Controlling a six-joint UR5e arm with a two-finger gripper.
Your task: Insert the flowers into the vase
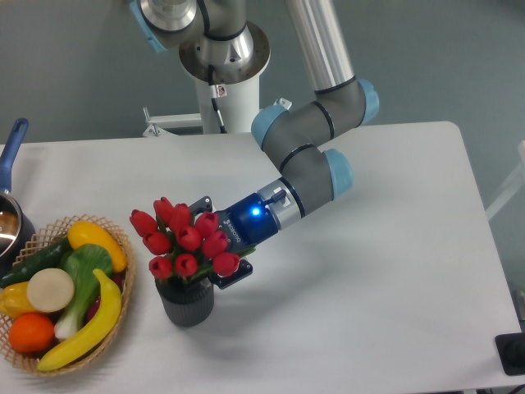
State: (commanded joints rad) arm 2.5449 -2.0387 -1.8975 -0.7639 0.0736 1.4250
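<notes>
The flowers (184,240), a bunch of glossy red tulip buds with green leaves, stand with their stems down in the vase (186,302), a short dark ribbed cylinder left of the table's middle. The buds spread wider than the vase mouth and hide it. My gripper (218,240) reaches in from the right, close against the bunch's right side. Its dark fingers (203,202) show spread apart, one above the buds and one below them at the right, so it looks open. The fingertips are partly hidden by the buds.
A woven wicker basket (117,238) of toy fruit and vegetables sits just left of the vase. A blue-handled pot (11,148) is at the far left edge. The arm's base column (223,90) stands at the back of the table.
</notes>
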